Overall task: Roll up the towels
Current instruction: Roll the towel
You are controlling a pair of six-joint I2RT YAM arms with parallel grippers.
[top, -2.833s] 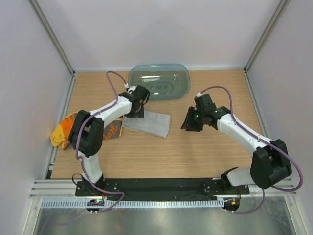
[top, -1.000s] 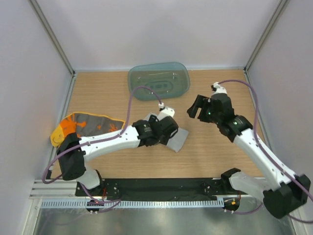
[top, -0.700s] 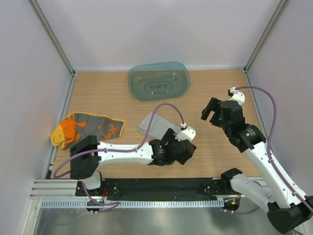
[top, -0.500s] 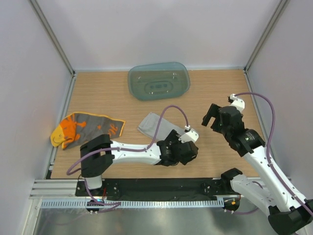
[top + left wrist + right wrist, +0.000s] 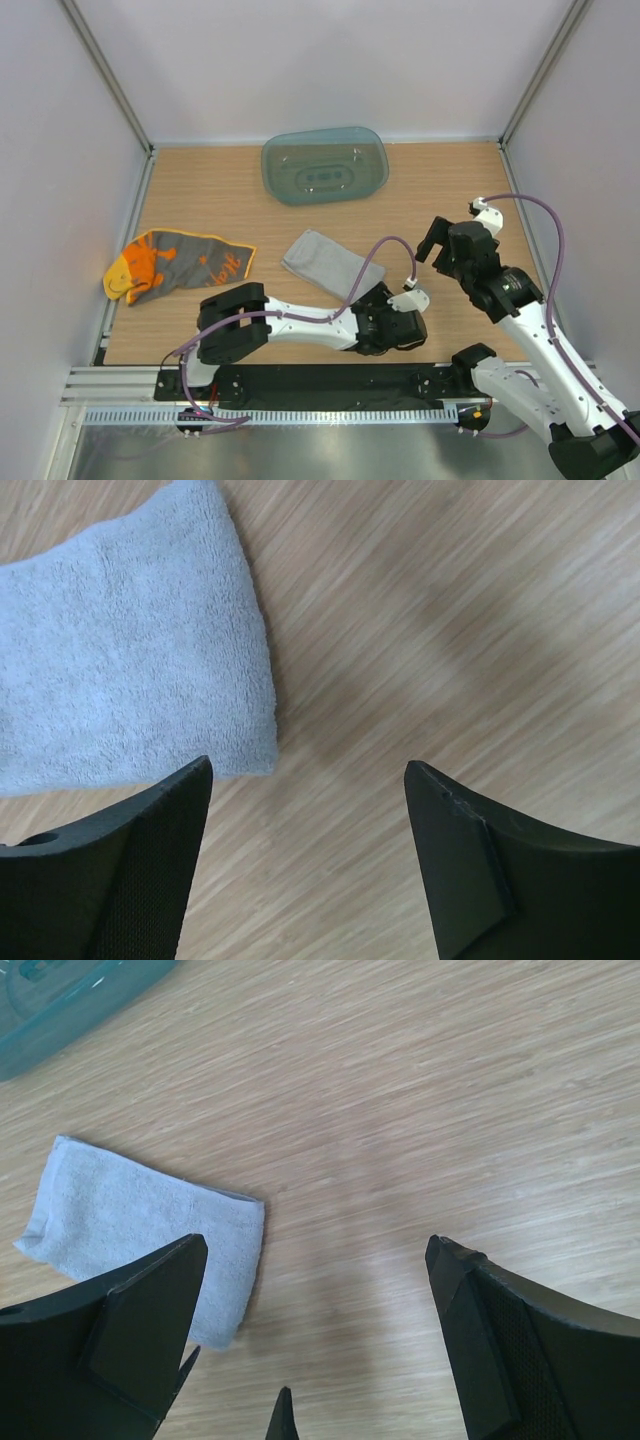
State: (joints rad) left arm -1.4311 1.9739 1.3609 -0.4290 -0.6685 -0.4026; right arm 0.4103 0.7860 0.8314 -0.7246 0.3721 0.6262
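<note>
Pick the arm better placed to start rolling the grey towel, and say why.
Left. The left gripper is open and low over the table, with an end of the grey towel right beside its jaws. The right gripper is open too, but sits higher and farther from the cloth.

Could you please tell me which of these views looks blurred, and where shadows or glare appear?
Left wrist view: the wood grain of the table is smeared, mostly at right, with soft dark shadow patches; the grey towel looks fairly crisp. Right wrist view: sharper grain, one faint shadow beside the towel. Top external view: even light, slight sheen on the teal tray.
</note>
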